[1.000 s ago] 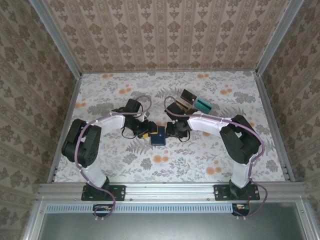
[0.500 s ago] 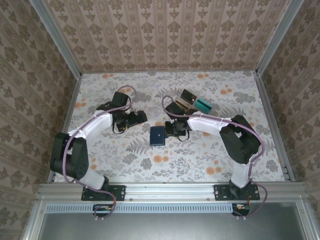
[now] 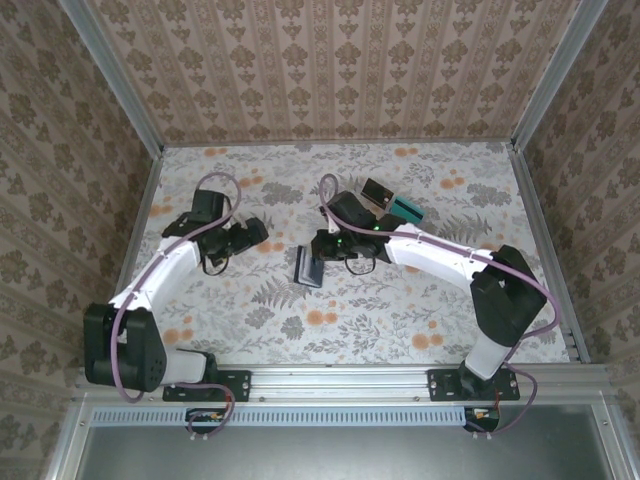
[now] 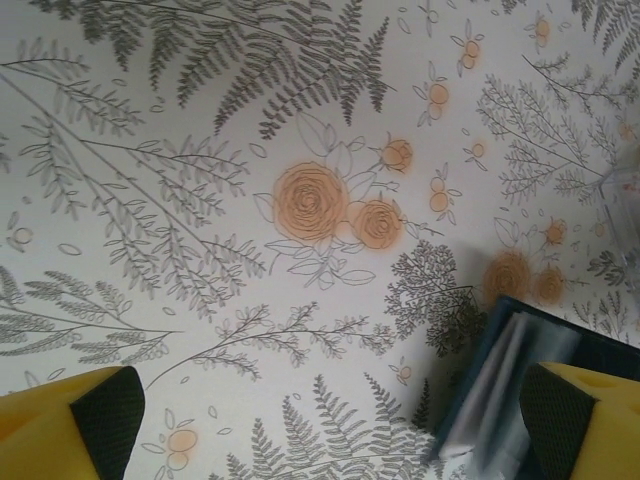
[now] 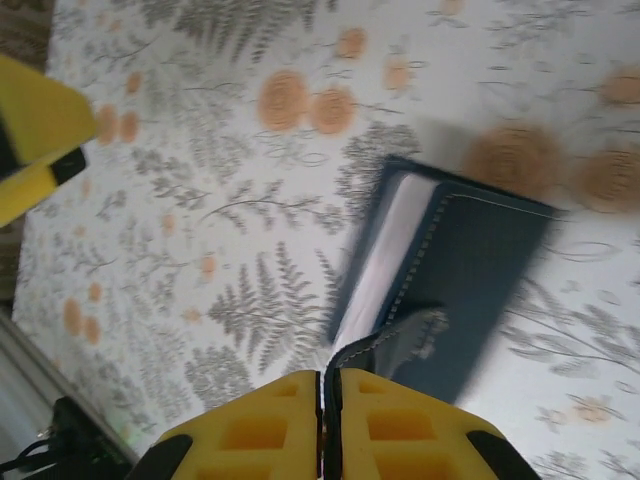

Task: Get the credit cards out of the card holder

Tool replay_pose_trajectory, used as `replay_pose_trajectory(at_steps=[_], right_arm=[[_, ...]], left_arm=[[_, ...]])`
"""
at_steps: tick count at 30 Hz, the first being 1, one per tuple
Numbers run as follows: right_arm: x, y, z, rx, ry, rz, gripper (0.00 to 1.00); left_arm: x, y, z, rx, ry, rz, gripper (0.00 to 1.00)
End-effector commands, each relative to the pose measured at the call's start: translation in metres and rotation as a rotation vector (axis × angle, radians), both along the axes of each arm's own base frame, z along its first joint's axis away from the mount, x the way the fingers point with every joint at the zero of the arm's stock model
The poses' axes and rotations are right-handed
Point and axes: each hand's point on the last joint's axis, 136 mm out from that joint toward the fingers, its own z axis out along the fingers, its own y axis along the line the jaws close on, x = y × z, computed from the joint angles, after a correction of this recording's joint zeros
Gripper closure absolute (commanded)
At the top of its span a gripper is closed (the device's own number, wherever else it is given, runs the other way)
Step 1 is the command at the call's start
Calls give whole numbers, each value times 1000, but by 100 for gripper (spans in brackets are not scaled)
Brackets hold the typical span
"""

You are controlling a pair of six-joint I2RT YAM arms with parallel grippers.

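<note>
The right gripper (image 5: 322, 380), its yellow fingers clenched with no gap between them, pinches the small closing tab (image 5: 405, 335) of a flat dark navy folding card holder (image 5: 470, 270) above a fern-and-rose printed tablecloth (image 3: 400, 305). From overhead, the card holder lies at mid-table, directly on the near-left side of that gripper. It appears tipped up, its long axis running roughly near-to-far.

The right wrist camera alone shows the grip on the tab and the stitched navy cover. It also shows a band of pale layers along the card holder's left edge. The left wrist camera looks at that same edge head-on, so the gaping side faces the left arm. Whether those grey-white layers are cards or lining cannot be told.

To the left of the card holder and slightly beyond it, apart from it, the left gripper (image 4: 330, 418) hangs released. Its dark-padded yellow fingertips (image 4: 105, 410) are spread wide over bare cloth.

Beyond the card holder to the right, a clear plastic compartment tray (image 3: 378, 190) stands near the right arm. It holds a teal block (image 3: 406, 210). Any print on its contents is too small to read.
</note>
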Motion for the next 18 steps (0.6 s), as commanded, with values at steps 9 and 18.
replay_pose_trajectory(at_steps=[9, 18], right_arm=[[18, 7, -15, -45, 29, -71, 89], [17, -66, -41, -184, 64, -232, 89]], left_arm=[[-14, -6, -4, -79, 4, -48, 0], [-11, -42, -10, -262, 24, -119, 0]])
